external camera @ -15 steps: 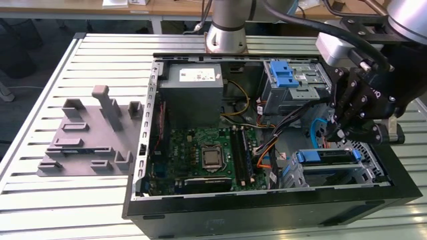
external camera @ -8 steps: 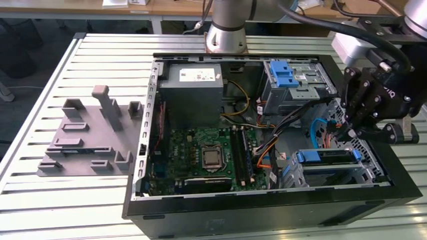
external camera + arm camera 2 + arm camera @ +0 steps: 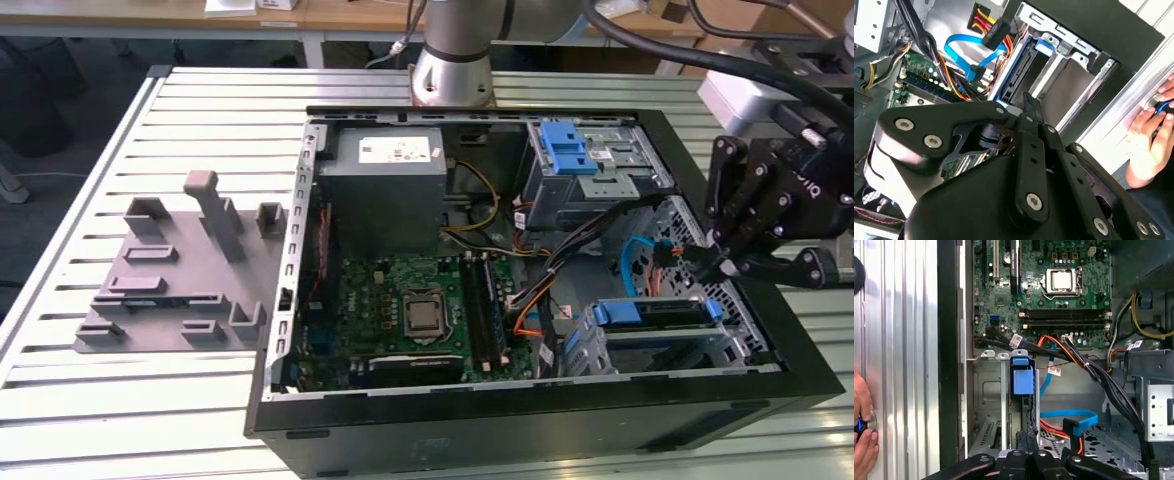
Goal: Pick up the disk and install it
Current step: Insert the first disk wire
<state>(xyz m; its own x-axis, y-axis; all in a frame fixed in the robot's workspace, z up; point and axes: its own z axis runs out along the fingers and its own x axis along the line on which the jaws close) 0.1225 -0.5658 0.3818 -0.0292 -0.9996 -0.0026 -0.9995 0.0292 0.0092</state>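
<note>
The disk (image 3: pixel 654 313) sits edge-up in the lower drive bay of the open black computer case (image 3: pixel 534 415), at the exterior view's right. Its blue carrier bracket (image 3: pixel 1022 376) faces out of the slot, and the bracket's blue tab (image 3: pixel 1044 47) also shows in the second wrist view. My black gripper (image 3: pixel 730 267) hangs just above and beyond the bay, apart from the disk. The fingertips (image 3: pixel 1027 439) are pressed together with nothing between them. In the second wrist view the gripper (image 3: pixel 1030 103) points at the bay.
A grey metal box (image 3: pixel 387 175) and a silver cage with a blue latch (image 3: pixel 577 152) fill the case's far side. Blue and orange cables (image 3: pixel 638 262) run by the bay. A person's hand (image 3: pixel 1153 135) rests on the slatted table (image 3: pixel 80 150). A grey fixture (image 3: pixel 180 275) lies on the exterior view's left.
</note>
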